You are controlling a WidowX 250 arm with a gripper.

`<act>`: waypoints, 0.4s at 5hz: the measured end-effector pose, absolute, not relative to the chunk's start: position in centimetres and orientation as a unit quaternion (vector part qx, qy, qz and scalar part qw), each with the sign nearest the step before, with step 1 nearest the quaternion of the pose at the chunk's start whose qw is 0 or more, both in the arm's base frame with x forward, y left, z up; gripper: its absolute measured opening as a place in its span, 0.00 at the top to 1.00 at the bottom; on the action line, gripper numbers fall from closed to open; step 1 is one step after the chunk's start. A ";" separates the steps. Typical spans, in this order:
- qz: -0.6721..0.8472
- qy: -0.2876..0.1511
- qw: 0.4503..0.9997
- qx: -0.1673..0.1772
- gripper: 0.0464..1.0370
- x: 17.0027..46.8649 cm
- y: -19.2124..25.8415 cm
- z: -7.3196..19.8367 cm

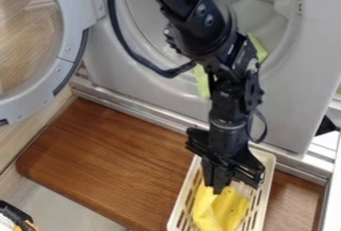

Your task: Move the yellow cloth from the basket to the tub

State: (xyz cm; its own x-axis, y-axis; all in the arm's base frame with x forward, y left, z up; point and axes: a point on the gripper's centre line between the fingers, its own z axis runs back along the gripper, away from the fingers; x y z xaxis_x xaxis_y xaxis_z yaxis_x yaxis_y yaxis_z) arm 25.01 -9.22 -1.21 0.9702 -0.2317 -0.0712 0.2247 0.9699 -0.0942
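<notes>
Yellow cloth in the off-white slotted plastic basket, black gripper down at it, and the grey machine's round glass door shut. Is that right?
The door is open, not shut, as the camera view shows; the cloth, basket and gripper are as you say.

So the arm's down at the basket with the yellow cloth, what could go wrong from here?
The yellow cloth might catch on the slotted basket and drag it along as the gripper lifts. The looping cable could snag when the arm swings towards the tub. It may also brush the green cloth at the tub's rim.
</notes>
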 end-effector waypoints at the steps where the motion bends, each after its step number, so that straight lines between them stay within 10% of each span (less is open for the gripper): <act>1: -0.135 -0.018 0.989 -0.061 1.00 26.2 -9.7 2.9; 2: -0.143 -0.070 0.985 -0.061 1.00 26.5 -8.5 8.0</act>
